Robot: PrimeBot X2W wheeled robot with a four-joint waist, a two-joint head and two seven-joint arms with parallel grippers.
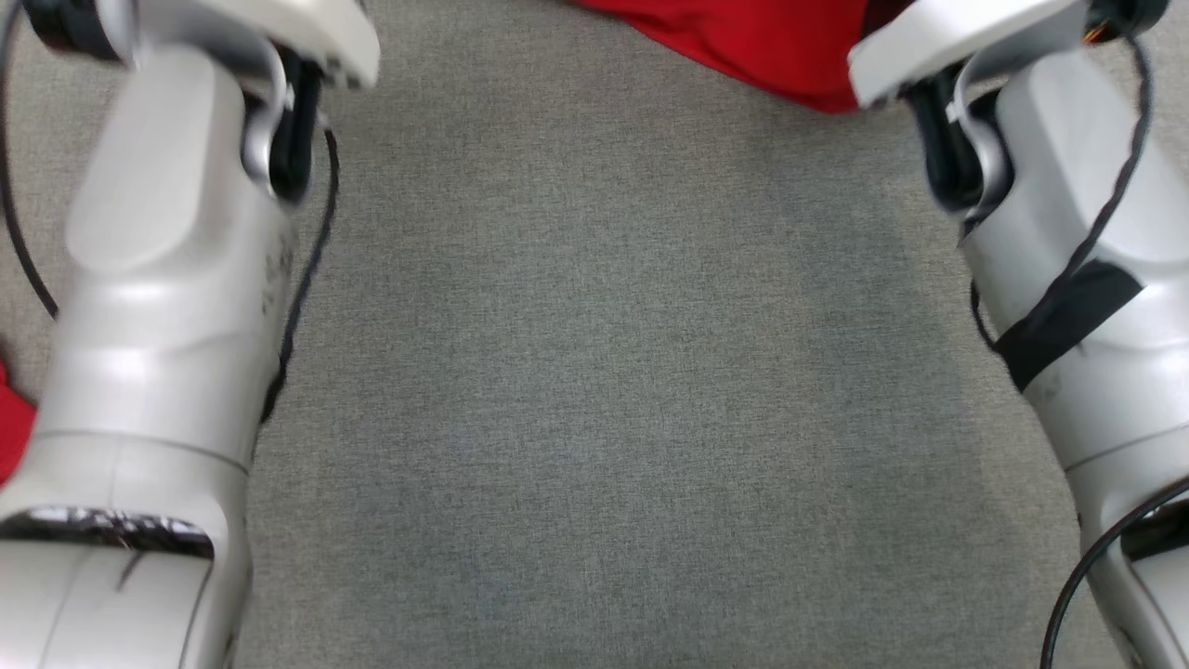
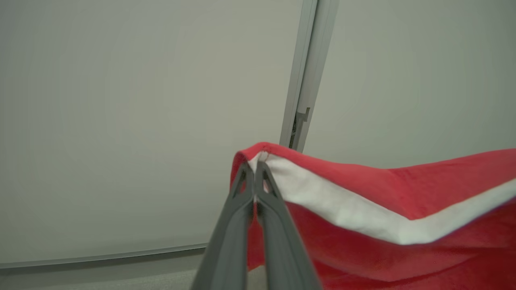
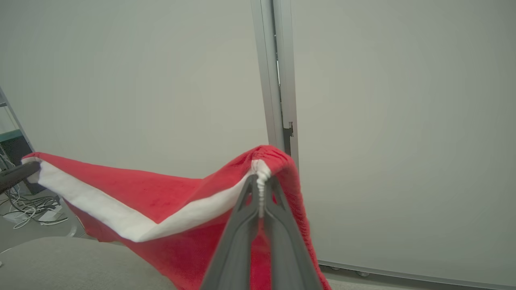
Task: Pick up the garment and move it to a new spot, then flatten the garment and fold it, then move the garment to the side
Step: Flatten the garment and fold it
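- Head view: pale glossy left forearm [image 1: 167,279] and right forearm [image 1: 1077,232] over a grey woven surface [image 1: 604,372]. The red garment [image 1: 743,46] pokes in at the top edge.
- Left wrist view: left gripper [image 2: 254,165] clamped on a garment corner at the white band [image 2: 342,209]. Soft, fleecy red cloth hangs slack to the right, in front of a smooth wall panel [image 2: 121,121].
- Right wrist view: right gripper [image 3: 261,179] pinched shut on the other corner, hem sagging between the two. Cables [image 3: 24,205] on the floor at left.

Garment [image 2: 403,189] bright red w/ white band along edge. Surface [image 1: 594,372] flecked grey weave. Left forearm [image 1: 158,325] pale silver-white; rt forearm [image 1: 1096,232] same, black tape strip [image 1: 1068,321]. Wall [image 2: 121,121] plain off-white.
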